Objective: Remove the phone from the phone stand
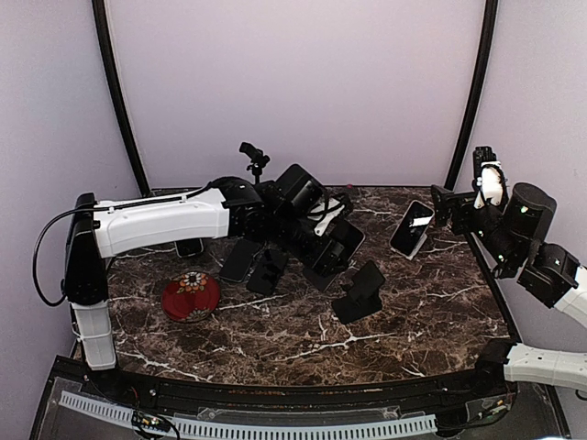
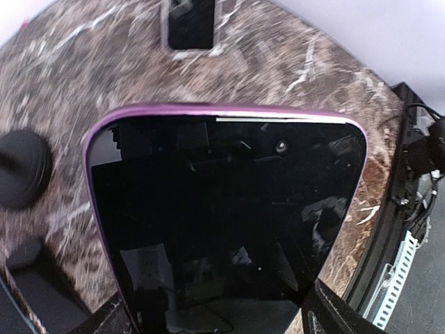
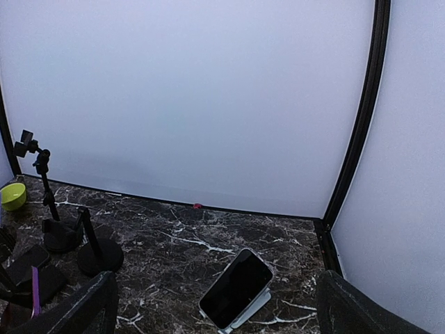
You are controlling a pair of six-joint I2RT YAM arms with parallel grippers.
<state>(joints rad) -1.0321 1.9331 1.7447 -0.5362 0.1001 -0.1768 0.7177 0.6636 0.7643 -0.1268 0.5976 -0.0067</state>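
A phone with a purple rim (image 2: 222,209) fills the left wrist view. My left gripper (image 2: 215,321) is shut on it, one finger (image 2: 111,316) at its left edge and the other at its right. From above, that phone (image 1: 341,246) hangs over the table's middle in the left gripper (image 1: 323,238), up and left of a bare black phone stand (image 1: 359,293). A second phone (image 1: 413,227) leans on a white stand (image 3: 252,311) at the back right. My right gripper (image 1: 448,207) hovers open just right of it, holding nothing; in its own view that phone (image 3: 236,285) lies below the gripper (image 3: 217,306).
A red bowl (image 1: 191,295) sits at the front left. Dark phones (image 1: 240,259) lie flat under the left arm. A small tripod (image 1: 255,158) stands at the back, with black round-based stands (image 3: 99,256) near it. A green bowl (image 3: 12,196) sits far left.
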